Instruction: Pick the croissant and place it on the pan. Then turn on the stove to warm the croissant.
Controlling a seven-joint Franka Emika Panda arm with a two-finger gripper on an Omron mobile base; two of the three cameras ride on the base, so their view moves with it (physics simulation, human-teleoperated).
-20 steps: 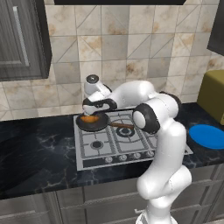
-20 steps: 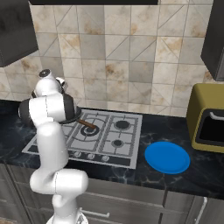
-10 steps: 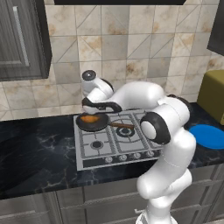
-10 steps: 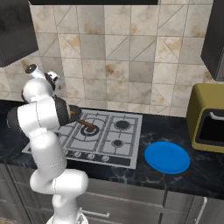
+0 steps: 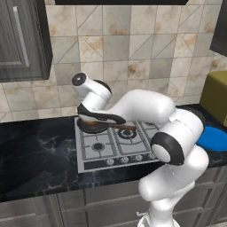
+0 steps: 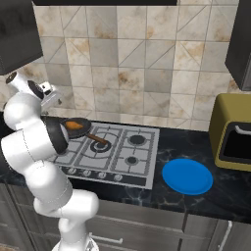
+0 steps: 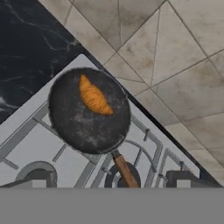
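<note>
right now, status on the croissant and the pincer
Pincer open, empty, above pan. Croissant lying in pan on stove. Knobs unobstructed.

- Small golden-orange oval croissant [image 7: 93, 96] lies inside the pan, off-centre toward the rim nearest the tiled wall
- Round, shallow, dark grey-black frying pan [image 7: 83, 122] with its slim reddish-brown wooden handle sits on a rear burner at the stove's back corner
- Silver-grey metal gas stove [image 6: 122, 156] with black burners, grates and a front row of knobs, set into the dark marbled surface

A black marble counter [image 6: 186, 206] carries the stove [image 6: 122, 159] at left, a blue plate [image 6: 188, 176] and a yellow oven [image 6: 234, 139] at right.
</note>
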